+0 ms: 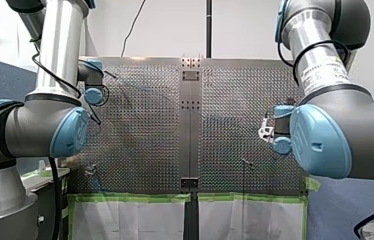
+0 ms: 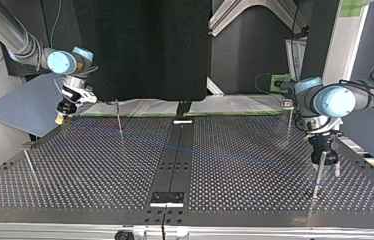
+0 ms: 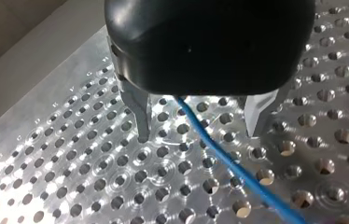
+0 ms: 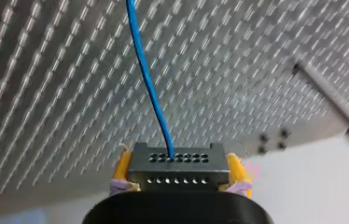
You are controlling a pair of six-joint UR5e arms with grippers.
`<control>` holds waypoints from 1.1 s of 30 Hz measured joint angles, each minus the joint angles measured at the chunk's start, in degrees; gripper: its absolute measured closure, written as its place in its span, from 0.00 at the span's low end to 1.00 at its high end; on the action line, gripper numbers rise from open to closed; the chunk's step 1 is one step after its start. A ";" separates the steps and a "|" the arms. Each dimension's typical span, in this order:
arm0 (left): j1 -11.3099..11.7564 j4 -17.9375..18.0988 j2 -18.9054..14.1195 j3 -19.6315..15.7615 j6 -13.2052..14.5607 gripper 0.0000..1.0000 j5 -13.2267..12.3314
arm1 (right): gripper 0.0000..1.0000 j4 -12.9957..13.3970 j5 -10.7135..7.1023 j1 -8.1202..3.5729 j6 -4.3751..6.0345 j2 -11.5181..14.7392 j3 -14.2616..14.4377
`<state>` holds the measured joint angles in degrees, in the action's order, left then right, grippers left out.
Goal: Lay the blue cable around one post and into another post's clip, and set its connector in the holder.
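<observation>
Clamped in the right claw (image 4: 179, 171) was the black connector (image 4: 178, 164), its blue cable (image 4: 147, 84) trailing over the worktop (image 3: 70, 154). The left claw (image 3: 198, 135), spread apart, straddled the cable; closing on it for routing seemed next.

Nothing readable; the printed label (image 1: 325, 65) on my right arm (image 1: 345, 130) is too small to make out

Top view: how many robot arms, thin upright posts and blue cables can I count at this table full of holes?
Arms: 2, left arm and right arm
Posts: 4
Cable: 1
Total: 7
</observation>
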<state>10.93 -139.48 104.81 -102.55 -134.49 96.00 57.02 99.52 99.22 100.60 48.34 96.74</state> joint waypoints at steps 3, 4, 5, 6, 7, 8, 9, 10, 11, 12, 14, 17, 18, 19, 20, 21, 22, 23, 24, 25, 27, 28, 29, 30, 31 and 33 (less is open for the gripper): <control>-0.10 -0.01 -0.01 0.00 0.07 0.01 0.05 | 1.00 0.54 -0.10 -1.62 0.02 -0.92 1.62; -0.11 -0.02 -0.01 0.00 0.09 0.01 0.03 | 1.00 0.81 -0.16 -2.09 0.00 -1.27 2.10; -0.12 -0.05 -0.01 0.00 0.08 0.01 0.01 | 1.00 1.31 -0.25 -2.76 -0.02 -1.82 2.75; -0.12 -0.07 -0.01 0.00 0.05 0.01 -0.02 | 1.00 1.72 -0.33 -3.21 -0.01 -2.27 3.25; -0.12 -0.09 -0.02 0.00 0.03 0.01 -0.07 | 1.00 2.16 -0.43 -3.57 0.01 -2.73 3.75; -0.13 -0.10 -0.02 0.00 0.03 0.01 -0.18 | 1.00 2.76 -0.53 -3.95 0.06 -3.36 4.41; -0.13 -0.10 -0.02 0.00 0.08 0.01 -0.26 | 1.00 3.26 -0.60 -4.17 0.11 -3.86 4.93; -0.15 -0.10 -0.02 0.00 0.19 0.01 -0.35 | 1.00 3.77 -0.68 -4.35 0.18 -4.37 5.45; -0.18 -0.11 -0.02 0.00 0.38 0.01 -0.43 | 1.00 4.44 -0.77 -4.56 0.31 -5.06 6.15; -0.21 -0.10 -0.02 0.00 0.50 0.01 -0.46 | 1.00 4.90 -0.84 -4.69 0.45 -5.58 6.68; -0.26 -0.09 -0.02 0.00 0.66 0.01 -0.53 | 1.00 5.55 -1.06 -4.98 0.74 -6.77 7.86; -0.25 -0.09 -0.02 0.00 0.71 0.01 -0.58 | 1.00 5.54 -1.44 -5.54 1.08 -8.49 9.59; -0.24 -0.10 -0.02 0.00 0.71 0.01 -0.58 | 1.00 5.37 -1.55 -5.73 1.11 -9.01 10.10; -0.24 -0.10 -0.02 0.00 0.72 0.01 -0.59 | 1.00 5.23 -1.68 -5.93 1.09 -9.50 10.59; -0.24 -0.10 -0.02 0.00 0.72 0.01 -0.60 | 1.00 5.16 -1.90 -6.23 1.05 -10.13 11.23; -0.24 -0.10 -0.02 0.00 0.73 0.01 -0.61 | 1.00 5.24 -2.08 -6.47 1.02 -10.59 11.68; -0.27 -0.11 -0.02 0.00 0.76 0.01 -0.58 | 1.00 5.38 -2.26 -6.72 0.97 -11.05 12.08; -0.35 -0.12 -0.02 0.00 0.80 0.01 -0.49 | 1.00 5.62 -2.44 -7.08 0.93 -11.66 12.49; -0.40 -0.12 -0.02 0.00 0.83 0.01 -0.41 | 1.00 5.77 -2.58 -7.40 0.86 -12.13 12.71; -0.43 -0.11 -0.02 0.00 0.85 0.01 -0.33 | 1.00 5.91 -2.73 -7.76 0.77 -12.59 12.86; -0.48 -0.07 -0.02 0.00 0.87 0.01 -0.23 | 1.00 6.25 -3.40 -8.74 0.64 -13.72 13.06; -0.48 -0.06 -0.02 0.00 0.88 0.01 -0.21 | 1.00 6.39 -3.81 -9.22 0.62 -14.23 13.10; -0.48 -0.04 -0.02 0.00 0.89 0.01 -0.19 | 1.00 6.57 -4.39 -9.88 0.59 -14.92 13.13; -0.48 -0.04 -0.02 0.00 0.89 0.01 -0.18 | 1.00 6.70 -4.84 -10.36 0.57 -15.42 13.13; -0.48 -0.03 -0.02 0.00 0.89 0.01 -0.18 | 1.00 6.82 -5.30 -10.83 0.54 -15.90 13.10; -0.49 -0.05 -0.03 0.03 0.90 0.01 -0.19 | 1.00 6.91 -6.42 -12.00 0.45 -17.07 12.86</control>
<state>10.45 -139.52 104.78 -102.52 -133.59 95.80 63.93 93.10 87.22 101.05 31.27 109.60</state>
